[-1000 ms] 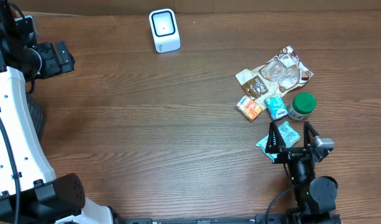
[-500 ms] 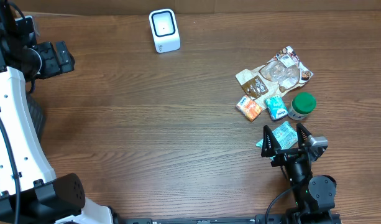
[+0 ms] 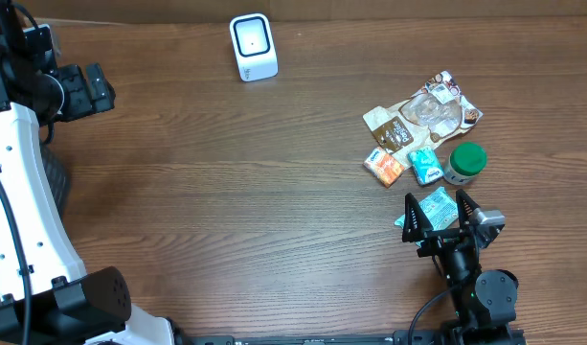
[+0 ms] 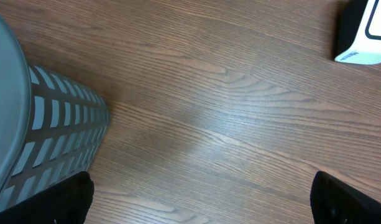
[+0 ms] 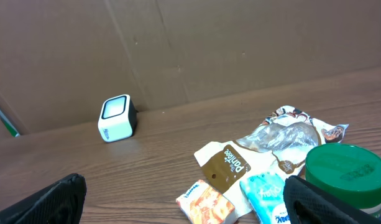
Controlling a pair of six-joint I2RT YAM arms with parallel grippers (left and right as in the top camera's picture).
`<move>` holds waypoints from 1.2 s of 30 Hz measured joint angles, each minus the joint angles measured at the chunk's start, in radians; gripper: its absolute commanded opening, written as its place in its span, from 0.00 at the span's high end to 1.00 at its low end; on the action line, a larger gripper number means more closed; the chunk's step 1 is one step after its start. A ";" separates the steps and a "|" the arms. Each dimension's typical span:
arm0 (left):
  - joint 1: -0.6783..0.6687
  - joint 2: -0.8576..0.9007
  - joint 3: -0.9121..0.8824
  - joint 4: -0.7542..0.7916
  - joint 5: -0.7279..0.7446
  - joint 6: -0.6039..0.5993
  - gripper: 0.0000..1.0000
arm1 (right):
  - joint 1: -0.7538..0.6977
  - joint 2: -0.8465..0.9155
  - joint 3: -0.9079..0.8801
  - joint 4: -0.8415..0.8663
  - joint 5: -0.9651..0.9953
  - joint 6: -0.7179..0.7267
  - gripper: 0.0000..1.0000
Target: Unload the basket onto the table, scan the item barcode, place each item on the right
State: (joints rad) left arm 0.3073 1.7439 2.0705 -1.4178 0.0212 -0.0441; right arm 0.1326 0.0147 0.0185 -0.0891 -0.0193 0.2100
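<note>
Teal packet (image 3: 437, 205), judged to be the item to scan, lay flat near the counter's (image 3: 226, 211) near edge, toward its right corner. The overhead view showed it framed between the fingers (image 3: 412, 217) of the right jaws. Those jaws were spread wide and grasped nothing; whether they touched the packet could not be told. The spread probably suited straddling it for a pick.

Just beyond sat a green-lidded jar (image 3: 466, 161), a small blue packet (image 3: 425, 164), an orange packet (image 3: 383, 169), a brown sachet (image 3: 390, 129) and a clear wrapper (image 3: 437, 107), packed close, so the lone packet looked the easier take. The scanner (image 3: 253, 46) stood by the far edge, left of middle, well apart.

The left jaws, likewise released and empty, hung at the far left corner, likely out of the way.

The right wrist view showed the cluster and scanner but not the teal packet, which fell below its frame. The left wrist view showed a grey slatted bin (image 4: 53, 130).
</note>
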 measured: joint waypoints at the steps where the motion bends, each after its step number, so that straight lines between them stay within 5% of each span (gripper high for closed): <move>1: 0.000 0.000 0.000 0.000 0.000 0.000 0.00 | 0.000 0.000 0.000 0.000 0.000 0.000 0.00; 11: -0.008 -0.024 -0.014 0.008 0.000 0.000 0.01 | 0.000 0.000 0.000 0.000 0.000 0.000 0.00; 18: -0.094 -0.300 -0.249 0.142 -0.045 0.000 0.00 | 0.000 0.000 0.000 0.000 0.000 0.000 0.00; 36: -0.172 -1.155 -1.413 1.276 0.053 0.003 0.00 | 0.000 -0.001 0.000 -0.001 0.000 0.000 0.00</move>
State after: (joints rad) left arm 0.1352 0.5892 0.6575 -0.1413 0.0738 -0.0406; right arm 0.1322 0.0135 0.0185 -0.0902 -0.0196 0.2096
